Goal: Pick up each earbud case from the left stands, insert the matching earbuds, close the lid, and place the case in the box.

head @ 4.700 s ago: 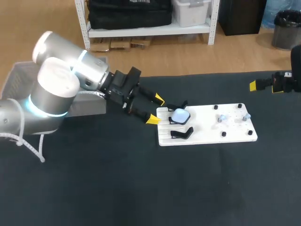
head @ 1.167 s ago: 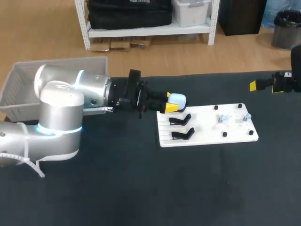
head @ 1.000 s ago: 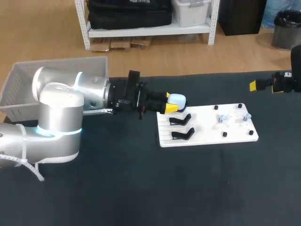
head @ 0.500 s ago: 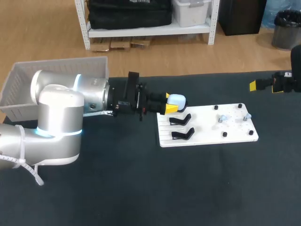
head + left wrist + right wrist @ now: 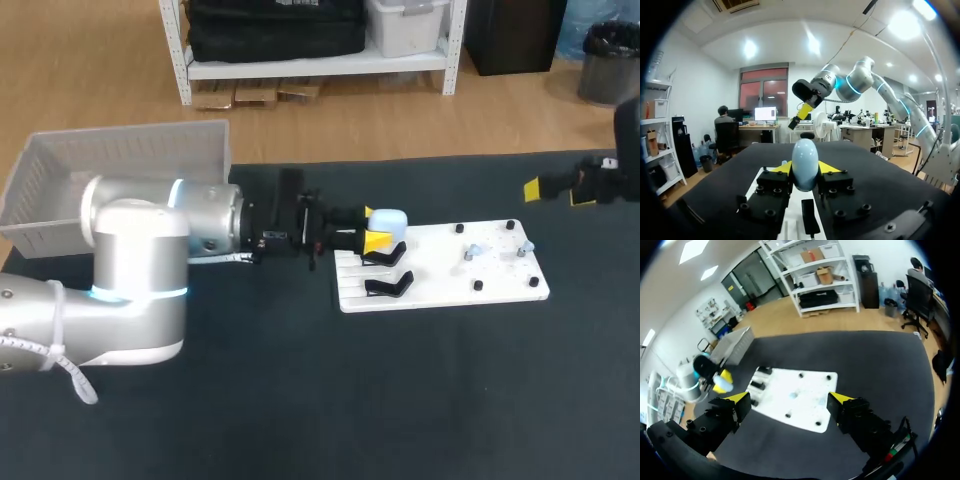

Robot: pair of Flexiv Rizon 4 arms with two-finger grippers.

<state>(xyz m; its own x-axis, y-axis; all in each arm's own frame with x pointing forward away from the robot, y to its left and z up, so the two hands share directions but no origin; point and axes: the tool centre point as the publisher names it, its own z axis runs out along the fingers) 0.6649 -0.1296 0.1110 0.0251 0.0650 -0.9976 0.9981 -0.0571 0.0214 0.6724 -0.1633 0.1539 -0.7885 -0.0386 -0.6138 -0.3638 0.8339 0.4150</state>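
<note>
Case point(image 5: 386, 221): pinched in your left jaws above the stands point(image 5: 386, 284) at the board's point(image 5: 440, 275) 9 o'clock end. Right jaws spread, empty. Risk: rounded shell may twist or slip.

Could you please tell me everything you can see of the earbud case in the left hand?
The earbud case is a small, pale blue, rounded shell, smooth and slightly glossy like plastic, with no seam or opening that I can make out. The left hand is shut on it, a yellow tip against each broad side, so it sits edge-on between them. It hangs over the left end of the white board, just above the black stands, apparently touching neither.
</note>
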